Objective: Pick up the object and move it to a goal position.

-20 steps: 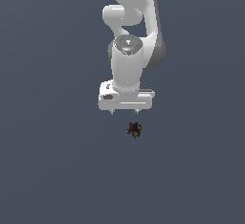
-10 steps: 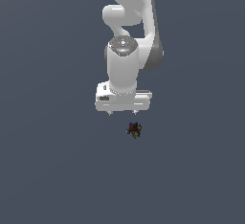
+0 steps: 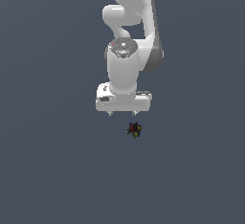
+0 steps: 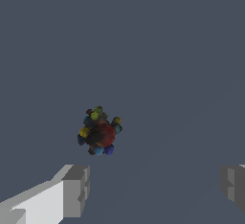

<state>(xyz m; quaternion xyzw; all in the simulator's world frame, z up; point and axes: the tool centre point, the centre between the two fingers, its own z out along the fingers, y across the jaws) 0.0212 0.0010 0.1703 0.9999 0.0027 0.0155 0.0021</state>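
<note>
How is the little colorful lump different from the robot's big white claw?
The lump is tiny; the claw is far bigger. The lump is dark with red, yellow, green and blue spots; the claw is plain white and grey. The lump is bumpy and roundish; the claw is blocky, with two fingers spread apart. Both show against the same grey ground, not touching.

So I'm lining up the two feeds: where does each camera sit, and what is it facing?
Exterior view: off the arm, facing the white arm, the gripper and the clump beside it.
Wrist view: on the wrist, facing the clump beyond two spread fingertips.
Shared: the clump, gripper and grey ground.
</note>
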